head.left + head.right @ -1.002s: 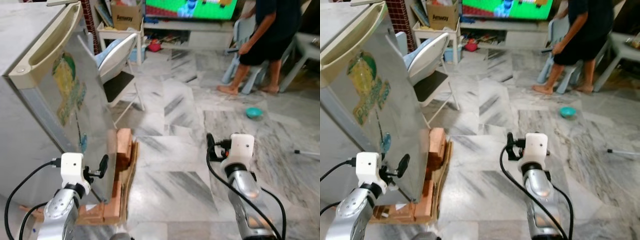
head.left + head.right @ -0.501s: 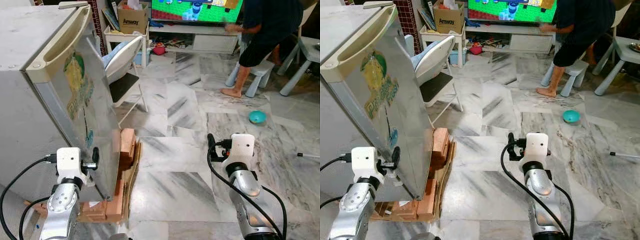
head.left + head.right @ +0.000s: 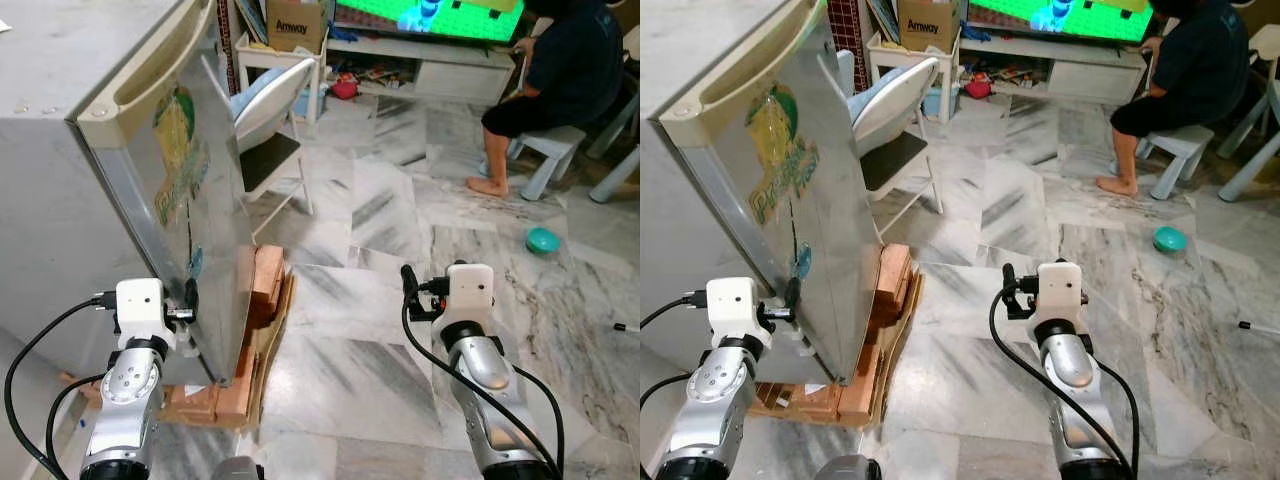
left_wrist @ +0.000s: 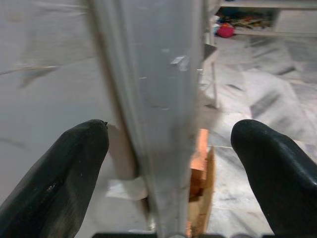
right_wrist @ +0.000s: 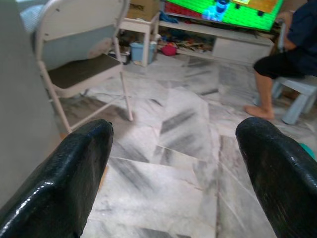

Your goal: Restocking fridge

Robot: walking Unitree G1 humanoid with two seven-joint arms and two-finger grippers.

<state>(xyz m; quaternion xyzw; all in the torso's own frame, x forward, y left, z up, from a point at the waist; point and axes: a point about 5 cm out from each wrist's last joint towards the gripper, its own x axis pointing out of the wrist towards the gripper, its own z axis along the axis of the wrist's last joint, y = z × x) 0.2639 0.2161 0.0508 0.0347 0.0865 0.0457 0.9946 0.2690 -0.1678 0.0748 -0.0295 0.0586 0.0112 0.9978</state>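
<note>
Two grippers: one at work, one waiting.
Fridge (image 3: 70, 150): low grey box on the robot's left, raised on bricks and cardboard (image 3: 255, 330) off the marble floor (image 3: 360, 330); door (image 3: 195, 190) edge-on, seemingly shut or barely ajar, stickers on its face.
Left gripper (image 4: 171, 163): fingers spread wide, one either side of the door's lower free edge, pads (image 4: 64, 168) clear of the metal; set this way, likely, to hook or pinch the edge and swing the door out.
Right gripper (image 3: 1008, 290): fingers apart, clamped on nothing, held forward over bare floor, well apart from the fridge; probably kept free for carrying stock later.
Stock to load: none made out near the robot.
Stage, as a guess: opening the door, restocking itself not yet begun.
Surroundings: folding chair (image 3: 265, 130) just beyond the door, within its likely swing; person (image 3: 1185, 85) seated on a small stool by the television, well apart; teal bowl (image 3: 1169, 238) on the floor nearby.
Risk: door striking the chair on opening.
</note>
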